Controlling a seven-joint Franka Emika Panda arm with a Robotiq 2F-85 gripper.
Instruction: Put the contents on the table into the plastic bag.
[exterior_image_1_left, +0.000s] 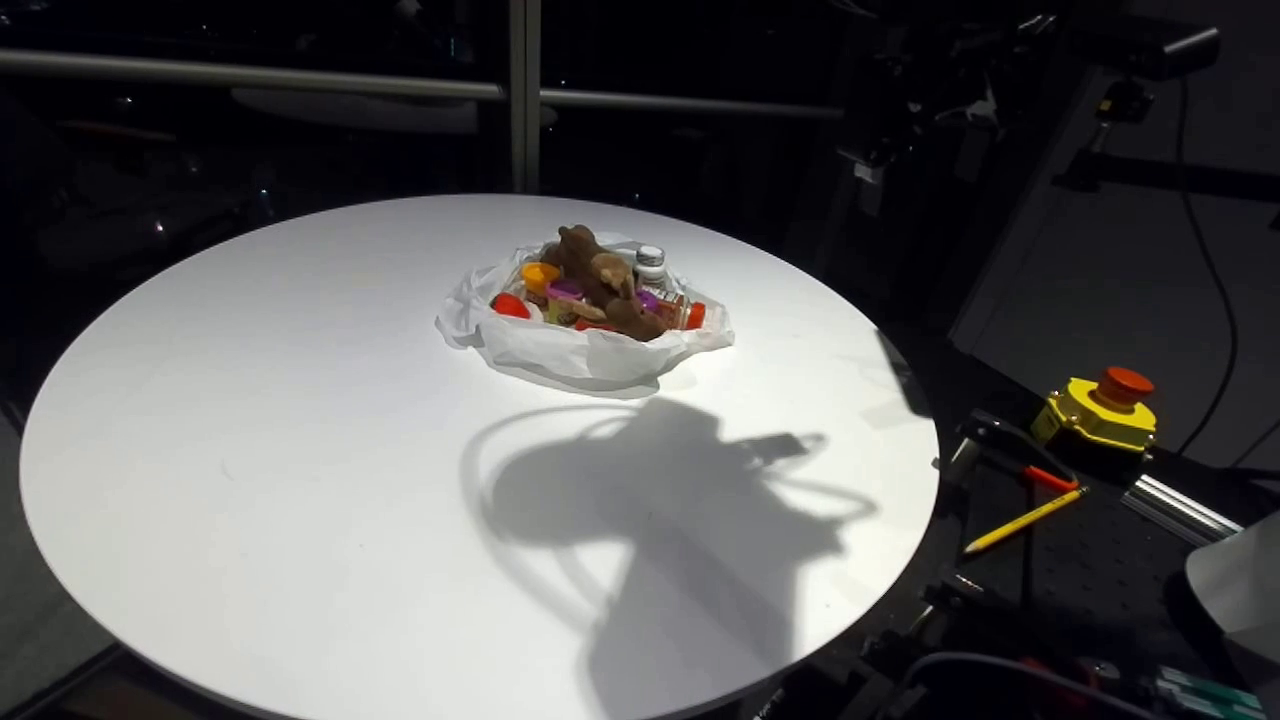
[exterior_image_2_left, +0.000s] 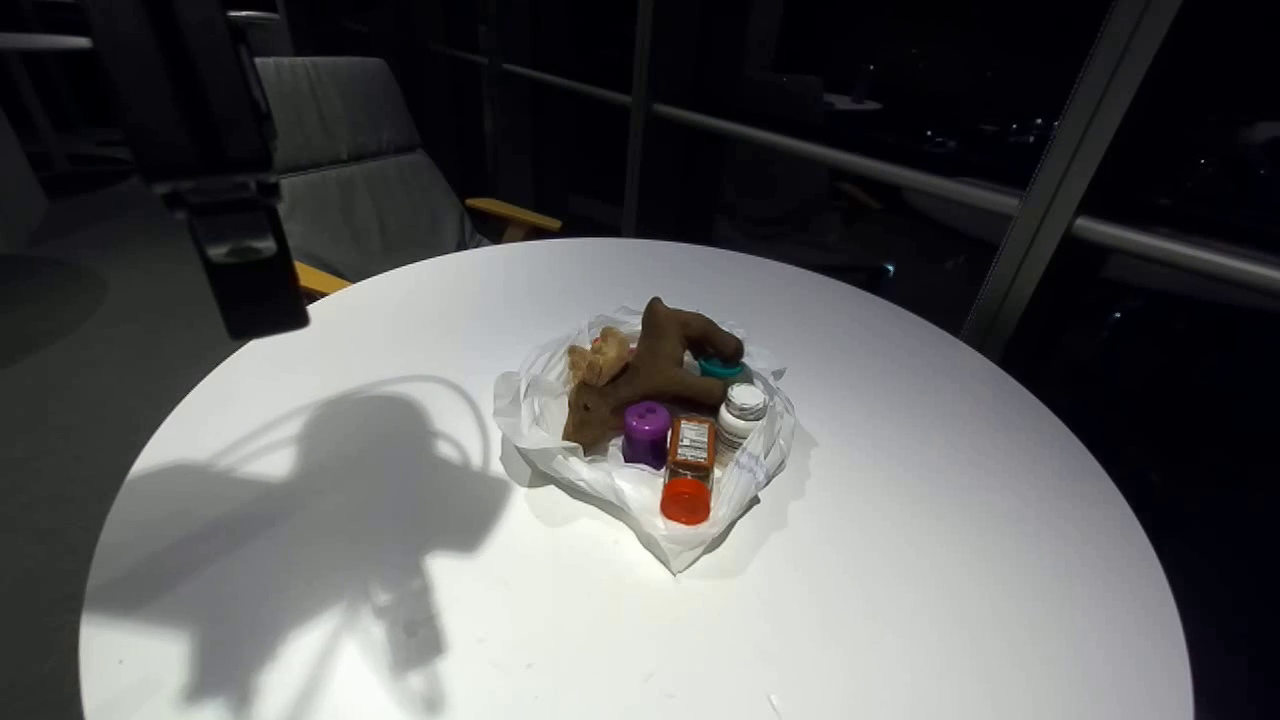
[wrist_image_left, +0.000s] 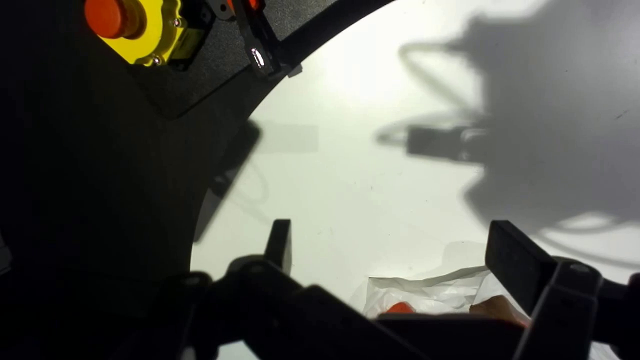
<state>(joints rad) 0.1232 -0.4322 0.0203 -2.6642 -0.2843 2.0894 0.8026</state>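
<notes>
The white plastic bag (exterior_image_1_left: 570, 357) lies spread open on the round table, also in the exterior view (exterior_image_2_left: 590, 485) and wrist view (wrist_image_left: 425, 289). On it sit a brown plush toy (exterior_image_2_left: 665, 365), a purple-topped container (exterior_image_2_left: 647, 435), a red-capped jar with an orange label (exterior_image_2_left: 690, 450) and a white bottle (exterior_image_2_left: 742, 415). A teal item (exterior_image_2_left: 720, 368) shows behind the toy. An orange item (exterior_image_1_left: 540, 275) and a red item (exterior_image_1_left: 510, 305) sit at one side. My gripper (wrist_image_left: 390, 232) is open and empty above the table, apart from the bag. Its dark finger (exterior_image_2_left: 250, 270) shows in an exterior view.
The white round table (exterior_image_1_left: 250, 420) carries the arm's shadow. Beside its edge are a yellow emergency stop (exterior_image_1_left: 1100, 415) with a red button, a yellow pencil (exterior_image_1_left: 1025, 520) and a black clamp-like tool (exterior_image_1_left: 1015, 445). A grey chair (exterior_image_2_left: 360, 170) stands beyond the table.
</notes>
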